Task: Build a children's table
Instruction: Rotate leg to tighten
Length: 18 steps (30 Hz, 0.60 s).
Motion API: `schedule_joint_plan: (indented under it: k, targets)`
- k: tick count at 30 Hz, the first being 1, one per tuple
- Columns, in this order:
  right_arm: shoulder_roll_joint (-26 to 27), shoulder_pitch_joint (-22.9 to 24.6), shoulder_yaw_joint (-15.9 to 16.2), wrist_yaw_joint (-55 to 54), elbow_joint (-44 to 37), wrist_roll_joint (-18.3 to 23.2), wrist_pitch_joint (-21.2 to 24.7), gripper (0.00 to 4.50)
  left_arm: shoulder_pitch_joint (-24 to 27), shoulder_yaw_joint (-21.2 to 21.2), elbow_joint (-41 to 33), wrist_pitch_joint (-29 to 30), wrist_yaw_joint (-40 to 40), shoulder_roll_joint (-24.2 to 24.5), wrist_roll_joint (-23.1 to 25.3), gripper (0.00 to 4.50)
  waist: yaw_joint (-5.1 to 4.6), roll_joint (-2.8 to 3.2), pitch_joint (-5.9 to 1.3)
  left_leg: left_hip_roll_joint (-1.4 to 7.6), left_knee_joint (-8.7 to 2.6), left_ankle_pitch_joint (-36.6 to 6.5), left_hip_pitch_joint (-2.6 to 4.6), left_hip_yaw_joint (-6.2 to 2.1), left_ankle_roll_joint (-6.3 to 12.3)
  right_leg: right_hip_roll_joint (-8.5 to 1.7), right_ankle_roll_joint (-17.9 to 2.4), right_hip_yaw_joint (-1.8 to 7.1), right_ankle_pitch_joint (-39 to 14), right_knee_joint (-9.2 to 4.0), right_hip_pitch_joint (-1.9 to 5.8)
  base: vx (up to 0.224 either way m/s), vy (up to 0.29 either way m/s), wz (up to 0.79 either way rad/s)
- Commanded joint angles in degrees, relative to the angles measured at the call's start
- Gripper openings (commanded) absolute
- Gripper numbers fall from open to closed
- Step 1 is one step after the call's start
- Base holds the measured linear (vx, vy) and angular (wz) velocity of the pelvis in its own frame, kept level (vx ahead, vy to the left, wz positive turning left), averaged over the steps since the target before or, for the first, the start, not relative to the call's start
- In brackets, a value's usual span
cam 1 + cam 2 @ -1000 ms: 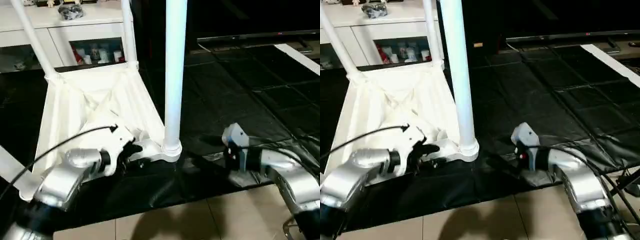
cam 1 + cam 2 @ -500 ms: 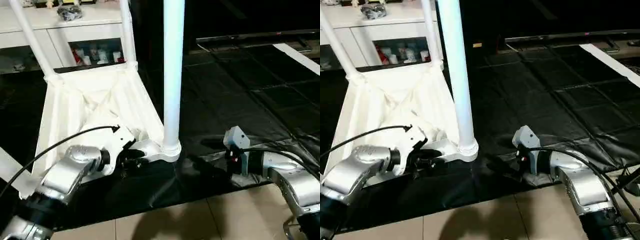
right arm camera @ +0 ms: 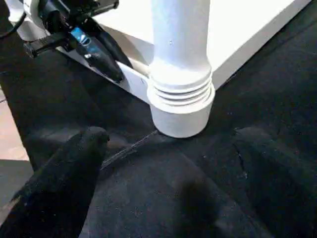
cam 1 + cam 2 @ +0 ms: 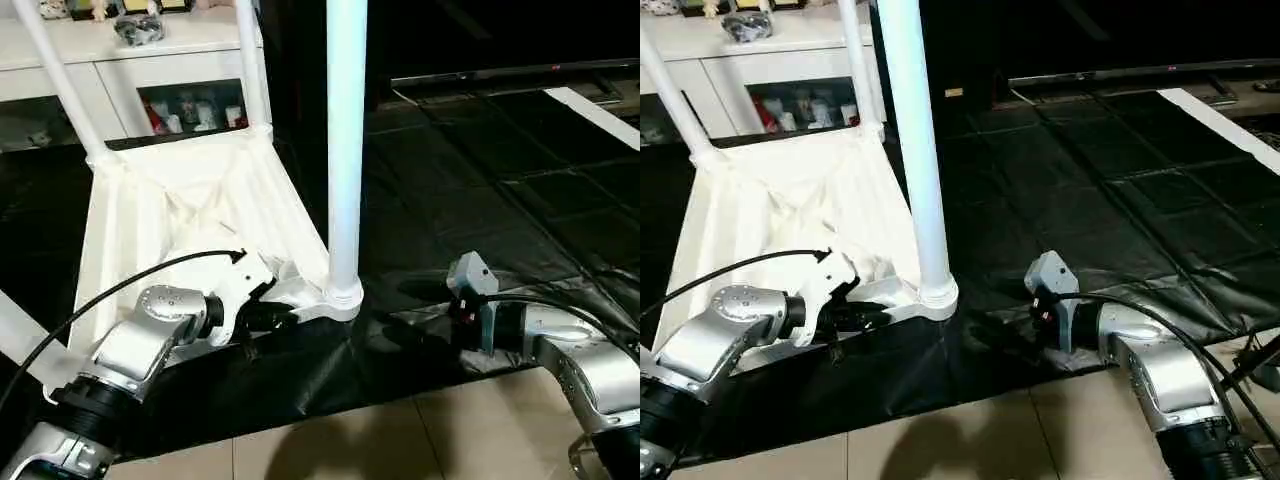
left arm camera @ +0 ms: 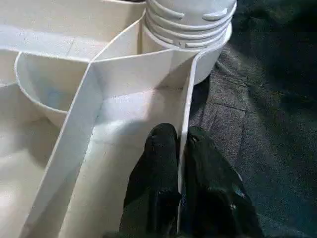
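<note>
The children's table (image 4: pixel 190 215) lies upside down on the black mat on the table top, legs pointing up, in front of the white cabinet (image 4: pixel 150 60). The left hand (image 5: pixel 181 148) is pinched onto the table's thin edge wall, just beside the near corner leg (image 4: pixel 345 150). The right hand (image 3: pixel 171 148) sits spread wide on the mat, holding nothing, near that same leg's socket.

White cabinet (image 4: pixel 150 60) behind; black mat (image 4: pixel 480 200) on table top.
</note>
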Motion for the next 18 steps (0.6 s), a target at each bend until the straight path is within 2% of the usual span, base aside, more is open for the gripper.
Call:
schedule_joint_plan:
  k: [1,2,4,5,7,8,9,11,13,15,18]
  targets:
    - [-0.7,0.0,-0.3,0.9,-1.5,1.0,0.9,4.50,-0.7,-0.3,1.3,-0.7,-0.4,0.0,0.7,0.05,0.29,-0.20,-3.25,-0.50,-3.99,-10.7,-0.62,0.82,2.90,-1.82,-10.1,2.10,-14.9,-4.61,3.47,0.000,0.000,0.00]
    - [-1.1,0.1,0.1,1.7,-2.0,1.3,1.8,4.50,-0.8,-0.5,1.8,-2.2,-1.4,0.0,0.5,0.05,0.23,-0.45,-3.28,-0.47,-3.97,-10.4,-0.69,0.83,2.99,-1.82,-10.2,2.12,-14.3,-4.53,3.53,0.000,0.000,0.00]
    - [-1.3,-0.2,0.4,3.7,-2.5,2.6,2.2,4.50,-1.0,-1.2,2.9,-4.2,-5.0,0.2,-0.2,0.02,0.31,-0.43,-3.36,-0.53,-3.89,-9.4,-0.83,0.80,3.54,-1.87,-10.6,2.13,-12.9,-4.34,3.67,0.000,0.000,0.00]
    - [-1.1,-0.4,0.4,4.2,-2.4,3.0,2.1,4.50,-1.1,-1.5,3.3,-4.6,-6.2,0.2,-0.4,0.02,0.21,-0.61,-3.37,-0.50,-3.89,-9.1,-0.90,0.84,3.61,-1.92,-10.7,2.16,-12.6,-4.33,3.73,0.000,0.000,0.00]
    - [-0.9,-1.1,0.3,4.7,-1.8,3.3,1.8,4.50,-1.3,-2.0,4.1,-5.3,-8.4,0.2,-0.6,0.02,0.27,-0.45,-3.36,-0.43,-3.86,-9.0,-0.68,0.89,3.70,-1.95,-11.1,2.19,-12.5,-4.26,3.56,0.000,0.000,0.00]
    - [-0.7,-2.2,0.5,5.3,-0.6,3.2,1.1,4.50,-1.7,-2.4,5.1,-5.9,-10.6,-0.2,-1.0,0.02,0.26,-0.64,-3.31,-0.50,-3.87,-9.0,-0.71,0.99,3.77,-1.93,-11.1,2.19,-13.1,-4.39,3.54,0.000,0.000,0.00]
    - [-0.7,-2.2,0.5,5.3,-0.6,3.2,1.1,4.50,-1.7,-2.4,5.1,-5.9,-10.6,-0.2,-1.0,0.02,0.32,-0.54,-3.37,-0.51,-3.87,-9.0,-0.67,0.95,3.73,-1.98,-11.3,2.16,-13.3,-4.32,3.54,0.000,0.000,0.00]
    - [0.0,-3.9,0.5,5.1,1.4,2.5,-0.6,4.50,-2.1,-2.9,5.8,-6.8,-12.8,-0.2,-1.0,0.02,0.33,-0.57,-3.28,-0.41,-3.94,-9.4,-0.66,0.95,3.46,-2.08,-11.3,2.17,-14.1,-4.39,3.45,0.000,0.000,0.00]
    - [0.8,-5.8,0.9,4.8,4.1,0.9,-4.3,4.50,-2.6,-4.1,6.5,-8.7,-15.6,0.2,-0.3,0.02,0.42,-0.50,-3.30,-0.40,-3.94,-9.6,-0.50,1.01,3.13,-2.13,-11.2,2.20,-14.8,-4.39,3.29,0.000,0.000,0.00]
    - [1.3,-6.7,1.1,5.3,5.7,0.2,-6.4,4.50,-3.0,-4.9,6.9,-9.9,-17.1,0.6,0.5,0.02,0.79,-0.42,-3.43,-0.28,-3.86,-9.1,-0.31,1.06,3.19,-2.13,-11.5,2.31,-13.5,-4.25,3.17,0.000,0.000,0.00]
    - [1.6,-7.9,1.7,7.1,7.2,0.5,-6.8,4.50,-3.6,-5.9,7.6,-12.0,-18.8,0.9,1.6,0.02,1.67,-0.47,-3.55,-0.15,-3.81,-7.5,-0.27,1.14,3.56,-2.03,-12.6,2.40,-9.9,-3.70,3.26,0.000,0.000,0.00]
